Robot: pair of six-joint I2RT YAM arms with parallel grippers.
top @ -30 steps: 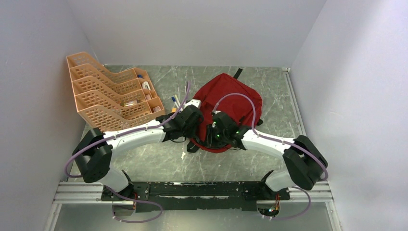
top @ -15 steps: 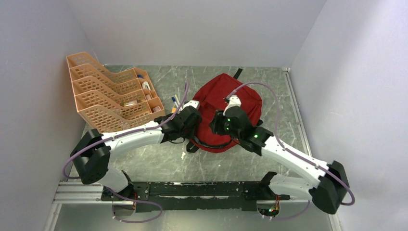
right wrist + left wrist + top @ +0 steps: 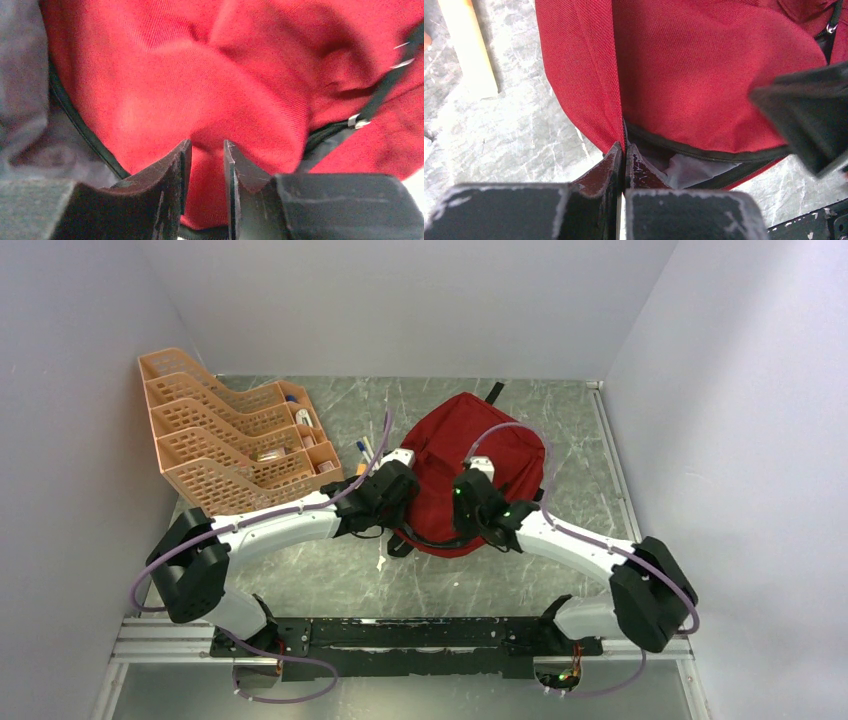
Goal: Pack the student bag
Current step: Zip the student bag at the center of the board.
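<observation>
The large soft red fabric student bag (image 3: 445,435) lies flat, right of desk centre and nearer the far edge. Its mouth faces the near edge and is only slightly parted: grey lining (image 3: 684,170) shows under the black zipper (image 3: 704,152).

Left gripper (image 3: 624,152): fingers pressed together on the bag's rim, right at the zipper seam. It's a thin bite at the very tips, so if you lift or pull hard I'd expect it to slip off and the mouth to drop shut.

Right gripper (image 3: 206,150): narrow gap between the fingers, with red cloth showing in it. I can't tell whether it's actually pinching. It sits over a fold of the outer panel, not over the rim. If you close and pull there, you'll likely drag the whole bag and open nothing.

The bag is limp and nothing pins it down. Uneven pulls would probably skid it across the grey-green marbled desk (image 3: 330,570) towards the loose pens (image 3: 365,450) and the orange plastic tray rack (image 3: 215,435) at the far-left corner.

Both wrists are close together at the mouth, so watch for contact. The right arm's purple cable (image 3: 520,428) loops over the bag and could snag.
</observation>
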